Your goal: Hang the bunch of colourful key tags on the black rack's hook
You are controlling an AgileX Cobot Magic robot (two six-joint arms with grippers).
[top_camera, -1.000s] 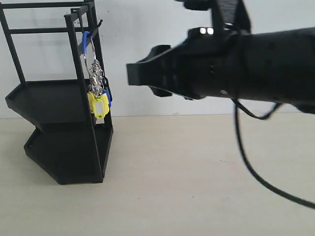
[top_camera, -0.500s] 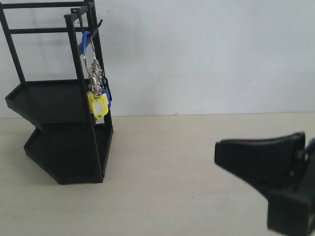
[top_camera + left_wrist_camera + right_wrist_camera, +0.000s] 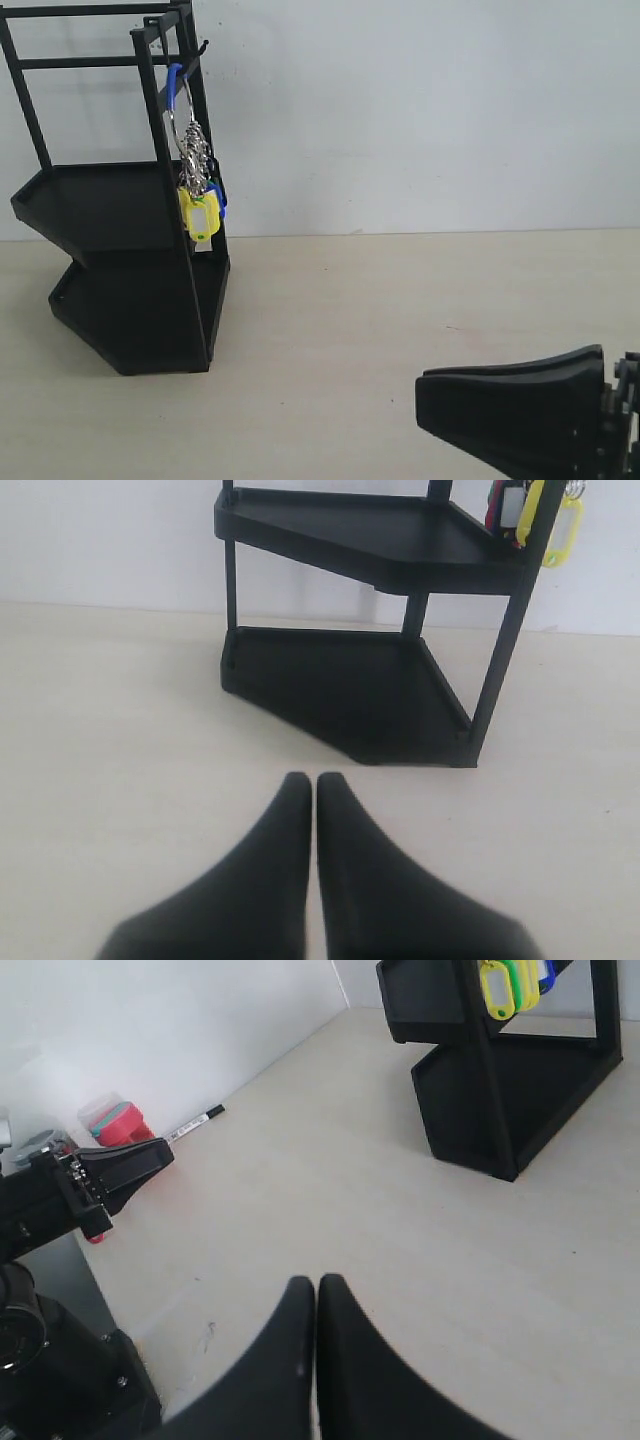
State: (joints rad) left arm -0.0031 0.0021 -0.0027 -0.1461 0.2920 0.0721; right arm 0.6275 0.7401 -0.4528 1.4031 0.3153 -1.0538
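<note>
right gripper [image 3: 422, 388] sunk lower than before, clenched empty, left gripper [image 3: 312, 780] clenched too, key bunch [image 3: 196, 170] hanging on rack [image 3: 120, 320], open table [image 3: 350, 300] between

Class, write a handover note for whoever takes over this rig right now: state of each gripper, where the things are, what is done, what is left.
Left gripper: shut, empty, facing the rack from a distance.
Right gripper: shut, empty, well away from the rack.
Tag bunch: hanging free near the rack's top, at the hook, with no gripper touching it.
Done: the hanging looks complete.
Left: seemingly nothing.
</note>
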